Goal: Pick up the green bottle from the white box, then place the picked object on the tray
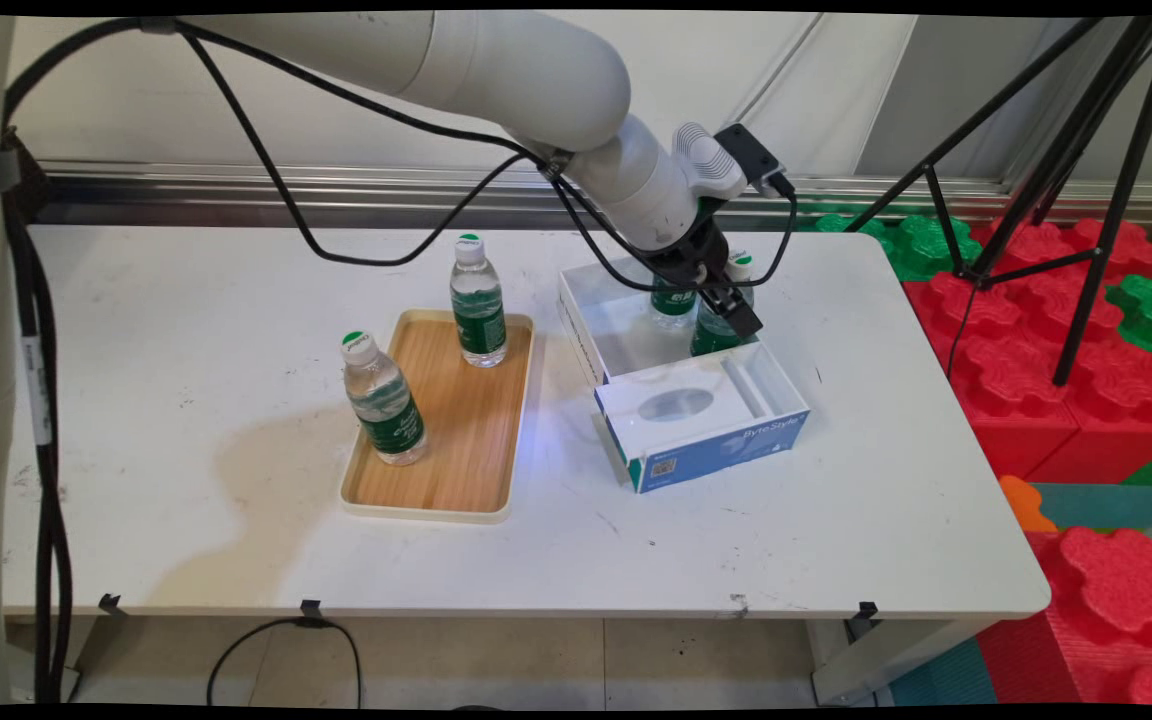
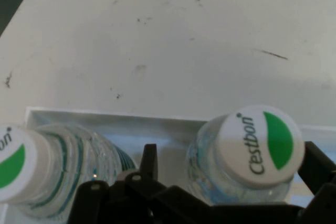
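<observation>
Now end effector fingers straddle water bottle in white box, not clamped; neighbour bottle close, may tip.

We count four water bottles total: two on one wooden tray (center-left), two in one white box right of center.

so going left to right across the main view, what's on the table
clear water bottle with green label at the tray's near left → wooden tray with cream rim → second clear bottle at the tray's far end → open white and blue cardboard box
</observation>
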{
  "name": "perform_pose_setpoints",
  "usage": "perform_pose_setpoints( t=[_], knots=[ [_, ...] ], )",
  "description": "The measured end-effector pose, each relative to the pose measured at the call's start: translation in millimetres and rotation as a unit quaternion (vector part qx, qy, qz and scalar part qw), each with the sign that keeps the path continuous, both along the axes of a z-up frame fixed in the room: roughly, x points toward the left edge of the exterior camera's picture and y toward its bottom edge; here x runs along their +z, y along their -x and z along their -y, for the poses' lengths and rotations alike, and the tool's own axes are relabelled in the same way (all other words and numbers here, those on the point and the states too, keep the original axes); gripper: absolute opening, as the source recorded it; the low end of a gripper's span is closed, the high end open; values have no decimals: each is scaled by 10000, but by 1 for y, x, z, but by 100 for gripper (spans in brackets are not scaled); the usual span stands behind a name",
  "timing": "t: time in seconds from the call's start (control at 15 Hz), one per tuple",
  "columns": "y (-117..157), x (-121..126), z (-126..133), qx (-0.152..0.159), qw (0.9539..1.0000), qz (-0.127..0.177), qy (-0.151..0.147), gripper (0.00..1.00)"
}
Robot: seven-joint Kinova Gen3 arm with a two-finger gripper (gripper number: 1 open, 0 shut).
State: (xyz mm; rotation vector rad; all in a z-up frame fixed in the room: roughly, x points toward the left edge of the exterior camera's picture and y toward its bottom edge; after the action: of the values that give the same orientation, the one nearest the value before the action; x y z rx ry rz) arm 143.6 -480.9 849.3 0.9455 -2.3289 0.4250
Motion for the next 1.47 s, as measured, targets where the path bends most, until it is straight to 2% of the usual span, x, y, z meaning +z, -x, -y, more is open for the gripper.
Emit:
perform_pose_setpoints(
  t=[0.13, 0.2, 0.87, 1.13, 1.47],
  knots=[
    [-1, -5, 2, 43, 10000, -65, -3, 100],
    [-1, -7, 3, 55, 9999, -94, -1, 0],
    [-11, -6, 4, 140, 9995, -272, 11, 0],
    [-19, 27, 4, 175, 9991, -378, 72, 0],
    [-32, 90, -7, 119, 9988, -463, 88, 0]
  ],
)
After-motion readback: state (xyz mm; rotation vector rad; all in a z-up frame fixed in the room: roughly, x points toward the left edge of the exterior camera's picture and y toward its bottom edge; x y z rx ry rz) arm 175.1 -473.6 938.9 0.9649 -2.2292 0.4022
